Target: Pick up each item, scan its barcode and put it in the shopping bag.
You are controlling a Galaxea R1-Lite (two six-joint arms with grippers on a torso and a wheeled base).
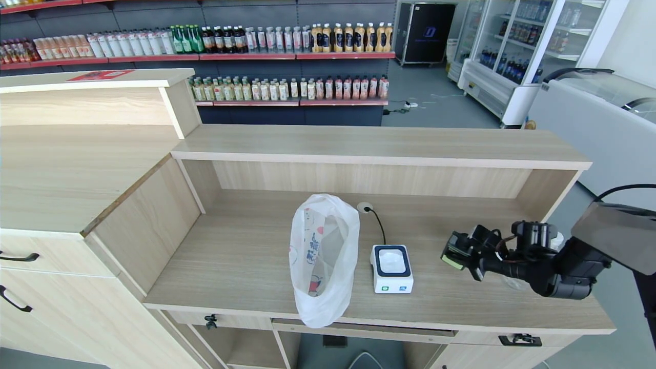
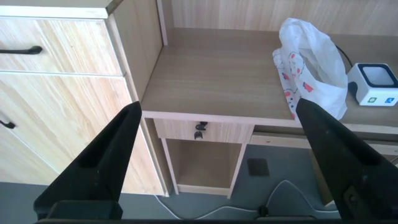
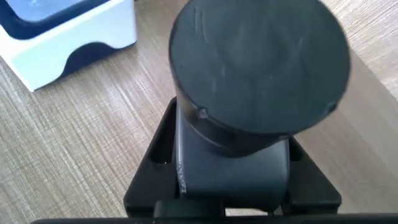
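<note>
A white plastic shopping bag (image 1: 324, 259) stands open on the wooden counter (image 1: 241, 256), with a white barcode scanner (image 1: 392, 267) just to its right. My right gripper (image 1: 455, 251) hovers low over the counter right of the scanner, shut on a dark round-capped container (image 3: 258, 68) with a greenish label. The scanner (image 3: 62, 37) lies close beside that container. My left gripper (image 2: 219, 106) hangs open and holds nothing, out in front of the counter's left front corner and above the level of its top. From there the bag (image 2: 311, 62) and the scanner (image 2: 374, 84) sit far off.
A raised shelf (image 1: 379, 146) runs along the counter's back, and a tall side panel (image 1: 148, 220) closes its left end. The scanner's cable (image 1: 378, 223) leads to a hole at the back. A clear item (image 1: 512, 283) lies partly hidden under my right arm. Drawers (image 2: 199, 129) sit below the counter front.
</note>
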